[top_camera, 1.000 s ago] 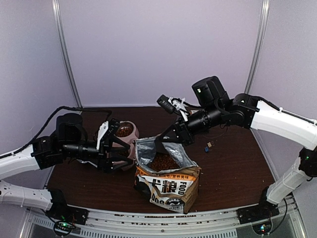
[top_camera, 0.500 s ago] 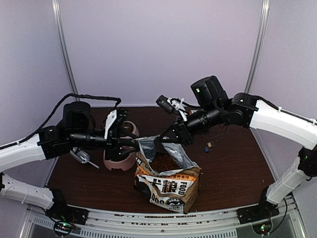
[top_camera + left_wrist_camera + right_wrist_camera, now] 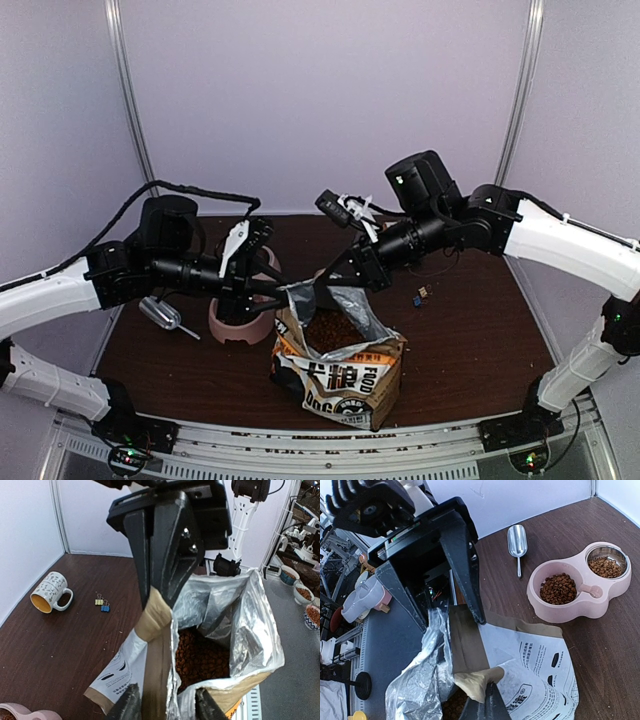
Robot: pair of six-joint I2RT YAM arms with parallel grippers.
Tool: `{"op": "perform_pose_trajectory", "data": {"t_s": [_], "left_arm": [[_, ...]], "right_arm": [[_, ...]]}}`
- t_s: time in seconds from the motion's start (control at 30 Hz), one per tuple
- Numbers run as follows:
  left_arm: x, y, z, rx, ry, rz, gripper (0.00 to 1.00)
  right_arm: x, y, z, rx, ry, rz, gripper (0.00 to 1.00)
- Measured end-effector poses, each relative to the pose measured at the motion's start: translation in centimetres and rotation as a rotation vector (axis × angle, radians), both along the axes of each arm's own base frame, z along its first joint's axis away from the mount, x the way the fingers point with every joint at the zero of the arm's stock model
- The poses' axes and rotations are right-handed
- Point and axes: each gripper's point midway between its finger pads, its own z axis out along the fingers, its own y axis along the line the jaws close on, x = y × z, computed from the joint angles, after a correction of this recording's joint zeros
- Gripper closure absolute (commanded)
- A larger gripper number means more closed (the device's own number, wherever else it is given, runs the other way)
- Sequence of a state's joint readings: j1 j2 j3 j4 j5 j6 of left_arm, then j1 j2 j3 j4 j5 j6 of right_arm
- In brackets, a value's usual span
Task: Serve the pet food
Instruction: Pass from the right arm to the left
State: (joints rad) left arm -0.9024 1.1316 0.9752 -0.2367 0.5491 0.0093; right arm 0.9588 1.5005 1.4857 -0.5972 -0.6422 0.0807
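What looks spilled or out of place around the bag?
Kibble shows only inside the bag and pink bowl. The bag's rim is crumpled: right fingers pinch it, left fingers straddle it. The scoop lies beside the bowl.

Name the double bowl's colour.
The double bowl is pink; right wrist view shows it best.

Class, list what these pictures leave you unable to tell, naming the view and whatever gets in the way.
Left wrist view: how deep the pet food goes; the foil walls hide it.
Top view: the bag's full lettering; creases hide part, the rest is too small.
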Motion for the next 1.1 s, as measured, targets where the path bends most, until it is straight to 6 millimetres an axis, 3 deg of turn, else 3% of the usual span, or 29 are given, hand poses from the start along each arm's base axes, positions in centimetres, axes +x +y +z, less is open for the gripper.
{"op": "perform_pose_trajectory", "data": {"t_s": [0.07,0.2,0.43,0.53,0.63,0.7,0.77,0.97,1.1], "left_arm": [[0.0,0.1,-0.4,0.016,0.004,0.003,0.53],[0.3,0.3,-0.7,0.031,-0.008,0.019,0.63],[0.9,0.4,-0.6,0.036,-0.045,0.040,1.00],[1.0,0.4,-0.7,0.042,-0.053,0.043,1.00],[1.5,0.6,-0.8,0.049,-0.063,0.073,1.00],[1.9,0.8,-0.7,0.052,-0.072,0.096,1.00],[2.4,1.3,-0.8,0.061,-0.068,0.118,1.00],[4.2,3.2,-1.4,0.074,-0.007,0.156,1.00],[5.0,4.1,-1.4,0.070,0.014,0.173,1.00]], "right_arm": [[0.0,0.0,0.0,-0.001,0.000,0.001,1.00],[0.0,0.0,-0.1,-0.003,0.000,0.002,1.00],[-0.1,0.0,-0.1,-0.005,0.001,0.003,1.00],[0.0,0.0,-0.2,-0.013,-0.002,-0.004,0.80],[0.5,-0.2,0.0,-0.016,-0.016,-0.041,0.53],[1.1,-0.8,0.6,-0.016,-0.047,-0.084,0.35],[1.8,-2.0,1.8,0.003,-0.087,-0.143,0.24],[1.8,-8.2,5.4,0.104,-0.207,-0.327,0.15],[0.2,-10.8,5.0,0.168,-0.214,-0.362,0.14]]}}
